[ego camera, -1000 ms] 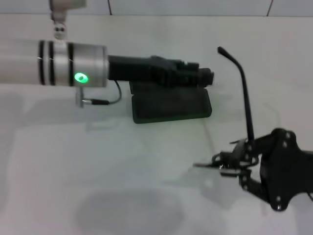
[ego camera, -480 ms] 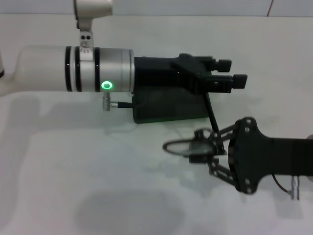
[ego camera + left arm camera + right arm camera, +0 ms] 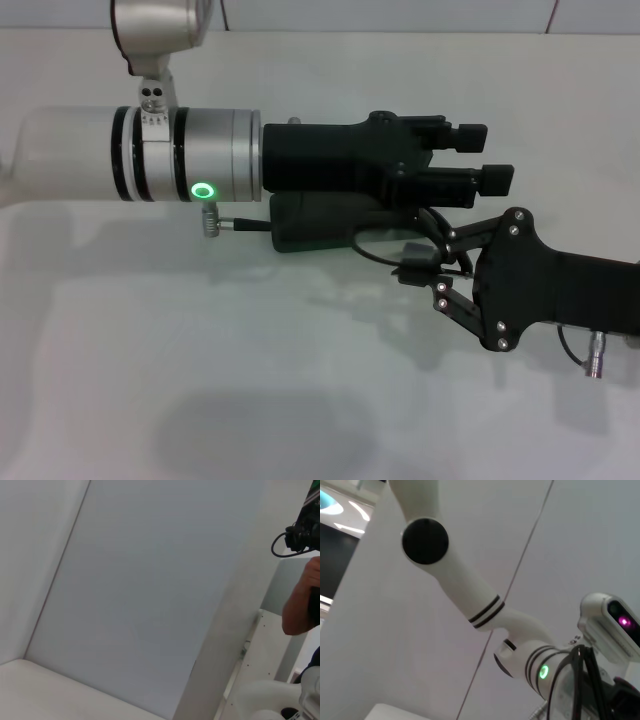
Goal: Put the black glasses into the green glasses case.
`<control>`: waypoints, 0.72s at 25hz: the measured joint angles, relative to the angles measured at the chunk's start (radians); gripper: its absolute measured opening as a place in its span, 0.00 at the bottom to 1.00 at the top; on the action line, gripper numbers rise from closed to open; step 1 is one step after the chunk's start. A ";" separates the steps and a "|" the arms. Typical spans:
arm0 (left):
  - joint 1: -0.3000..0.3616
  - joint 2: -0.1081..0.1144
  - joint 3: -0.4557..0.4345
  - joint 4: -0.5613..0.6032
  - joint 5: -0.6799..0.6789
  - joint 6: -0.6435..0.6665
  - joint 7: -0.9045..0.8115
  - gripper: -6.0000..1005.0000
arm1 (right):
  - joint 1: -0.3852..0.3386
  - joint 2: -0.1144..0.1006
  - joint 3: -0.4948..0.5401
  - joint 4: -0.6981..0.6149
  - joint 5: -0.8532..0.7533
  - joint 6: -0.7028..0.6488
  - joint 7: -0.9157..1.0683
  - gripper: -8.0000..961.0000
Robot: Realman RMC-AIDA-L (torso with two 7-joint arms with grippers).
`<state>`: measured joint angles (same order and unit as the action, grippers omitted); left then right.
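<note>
The green glasses case (image 3: 315,228) lies on the white table (image 3: 200,350). My left arm, reaching across above it, hides most of it. My left gripper (image 3: 484,156) hovers past the case's right end, open and empty. My right gripper (image 3: 416,272) comes in from the right and is shut on the black glasses (image 3: 374,254). It holds them just in front of the case's right end, under the left gripper. One thin rim and lens show; the rest is hidden by the grippers.
The left arm's silver wrist with a green light (image 3: 203,190) is over the table's back left, and the right wrist view shows it too (image 3: 543,671). A wall runs along the back edge of the table (image 3: 400,20). The left wrist view shows mostly wall.
My right gripper has carried the glasses left and back, from the table's right front to the case's right end. My left arm has extended right over the case.
</note>
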<state>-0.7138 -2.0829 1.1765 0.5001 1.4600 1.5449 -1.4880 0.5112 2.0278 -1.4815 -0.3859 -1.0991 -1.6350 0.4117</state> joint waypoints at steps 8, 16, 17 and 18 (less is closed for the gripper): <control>0.004 -0.002 -0.006 -0.001 0.011 0.000 0.001 0.71 | -0.002 -0.002 -0.003 0.001 0.001 0.005 -0.002 0.13; 0.073 -0.006 -0.191 -0.028 -0.079 -0.031 0.139 0.71 | -0.052 -0.001 -0.010 -0.045 0.041 0.169 -0.087 0.13; 0.082 -0.005 -0.207 -0.028 -0.085 -0.039 0.147 0.71 | -0.057 -0.001 -0.012 -0.065 0.053 0.213 -0.088 0.13; 0.090 -0.005 -0.222 -0.028 -0.090 -0.049 0.153 0.71 | -0.061 -0.001 -0.015 -0.086 0.058 0.252 -0.086 0.13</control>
<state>-0.6236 -2.0875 0.9547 0.4723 1.3696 1.4957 -1.3346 0.4500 2.0272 -1.4966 -0.4721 -1.0410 -1.3826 0.3256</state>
